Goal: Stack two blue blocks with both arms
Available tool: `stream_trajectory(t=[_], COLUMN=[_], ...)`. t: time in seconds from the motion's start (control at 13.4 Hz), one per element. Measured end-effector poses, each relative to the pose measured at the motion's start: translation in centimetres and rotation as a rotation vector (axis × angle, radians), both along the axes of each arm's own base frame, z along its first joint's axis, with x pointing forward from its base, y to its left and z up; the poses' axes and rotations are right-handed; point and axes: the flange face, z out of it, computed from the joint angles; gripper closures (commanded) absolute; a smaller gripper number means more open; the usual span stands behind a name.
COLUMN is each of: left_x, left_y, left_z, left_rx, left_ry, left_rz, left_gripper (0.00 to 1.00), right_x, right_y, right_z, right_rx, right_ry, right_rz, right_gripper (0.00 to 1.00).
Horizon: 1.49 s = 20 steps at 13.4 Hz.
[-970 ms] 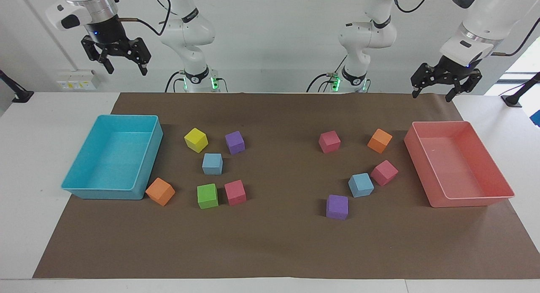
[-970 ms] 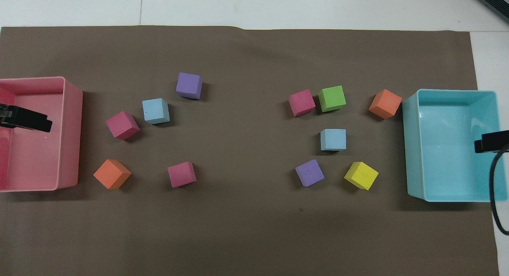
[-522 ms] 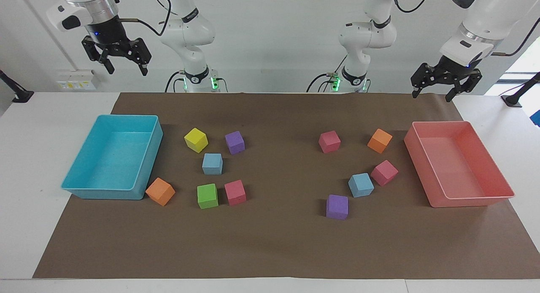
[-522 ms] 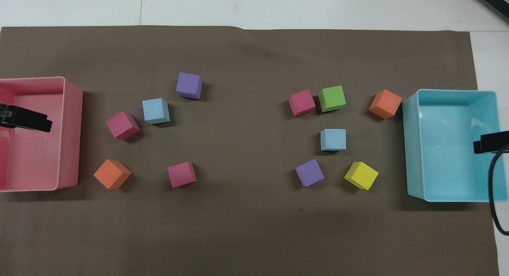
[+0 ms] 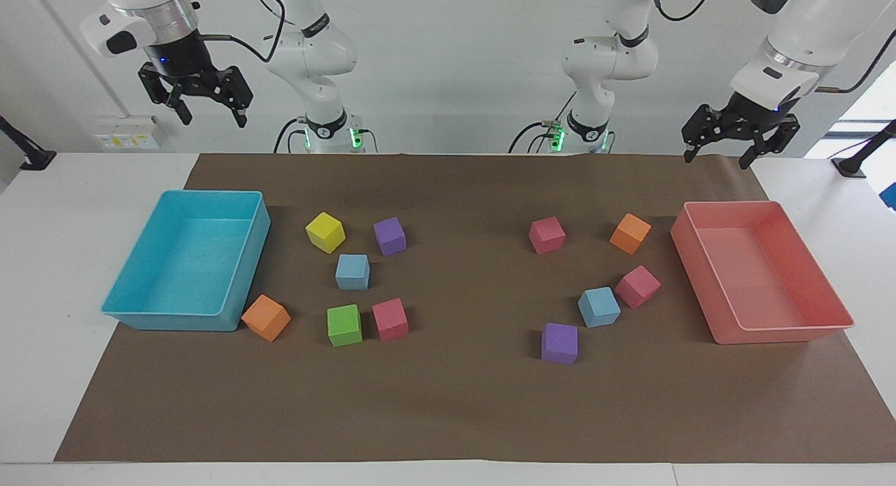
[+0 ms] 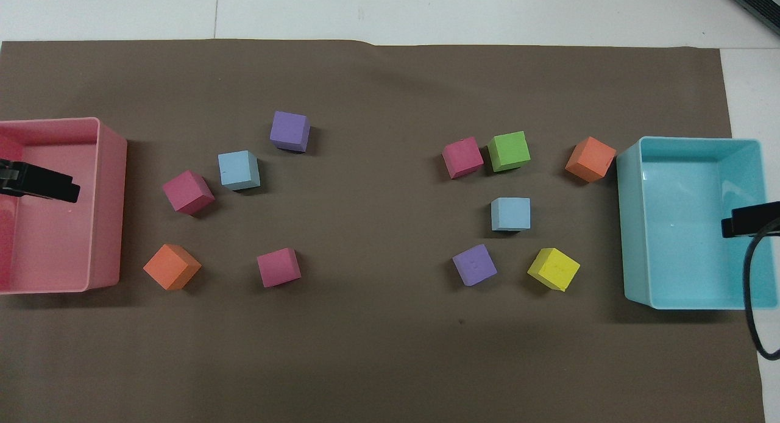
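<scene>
Two light-blue blocks lie apart on the brown mat. One blue block [image 5: 352,272] [image 6: 510,214] sits among the cubes beside the turquoise tray. The other blue block [image 5: 598,307] [image 6: 239,170] sits beside a pink cube toward the pink tray. My right gripper [image 5: 211,118] hangs open and empty, high over the turquoise tray's end of the table. One of its fingers [image 6: 749,219] shows over that tray. My left gripper [image 5: 717,159] hangs open and empty, high above the pink tray's end. One of its fingers [image 6: 46,184] shows over the pink tray.
The turquoise tray [image 5: 126,311] and the pink tray [image 5: 777,334] stand at opposite ends of the mat. Yellow [image 5: 325,232], purple [image 5: 390,235], green [image 5: 344,325], pink [image 5: 390,319] and orange [image 5: 266,317] cubes ring one blue block. Pink [image 5: 637,286], purple [image 5: 560,343], orange [image 5: 630,233] cubes surround the other.
My right gripper has hardly moved. The left gripper and all the cubes have stayed put.
</scene>
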Motion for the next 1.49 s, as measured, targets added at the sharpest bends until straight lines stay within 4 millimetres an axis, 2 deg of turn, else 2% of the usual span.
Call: stream_trajectory(t=[1.04,1.19,1.49], left_x=[0.0,0.0,0.0], left_y=[0.0,0.0,0.0], left_z=[0.0,0.0,0.0], left_rx=[0.0,0.0,0.0], left_ry=[0.0,0.0,0.0], left_rz=[0.0,0.0,0.0], left_gripper=[0.0,0.0,0.0], right_x=[0.1,0.7,1.8], right_y=[0.0,0.7,3.5], right_z=[-1.6,-2.6,-5.9], right_rx=[0.001,0.001,-0.001], right_ry=[0.033,0.012,-0.008], right_rz=[0.001,0.015,0.072], right_gripper=[0.0,0.0,0.0])
